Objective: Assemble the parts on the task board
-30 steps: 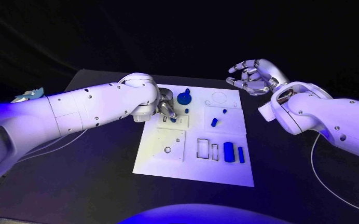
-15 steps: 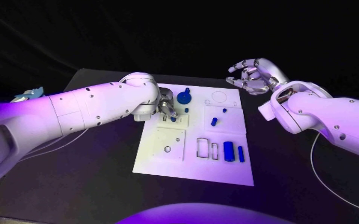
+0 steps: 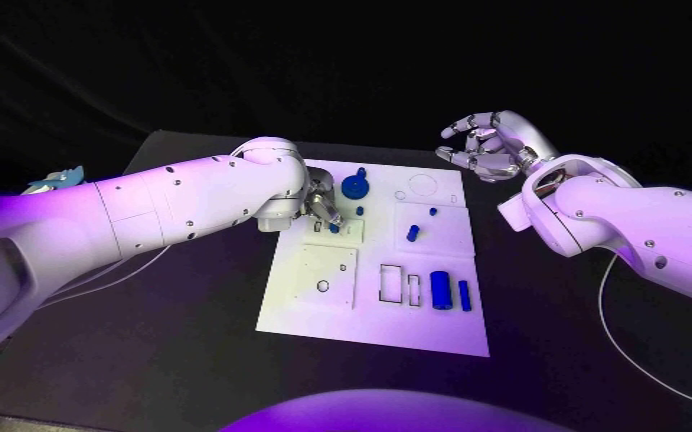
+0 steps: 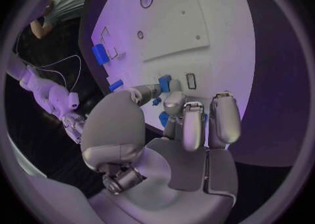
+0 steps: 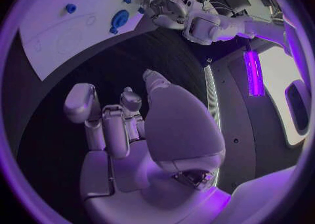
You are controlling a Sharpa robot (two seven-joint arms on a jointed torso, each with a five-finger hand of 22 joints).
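Working at the task board's (image 3: 378, 327) far slots, the left hand (image 3: 320, 204) pinches a small blue part (image 4: 164, 82); the right hand (image 3: 488, 148) hovers empty, fingers apart; several parts look unplaced.

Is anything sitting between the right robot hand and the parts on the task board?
Nothing visible does. The right robot hand hangs holding nothing beyond the far right corner of the task board, with only bare black table between them. The left robot hand works at the board's far left.
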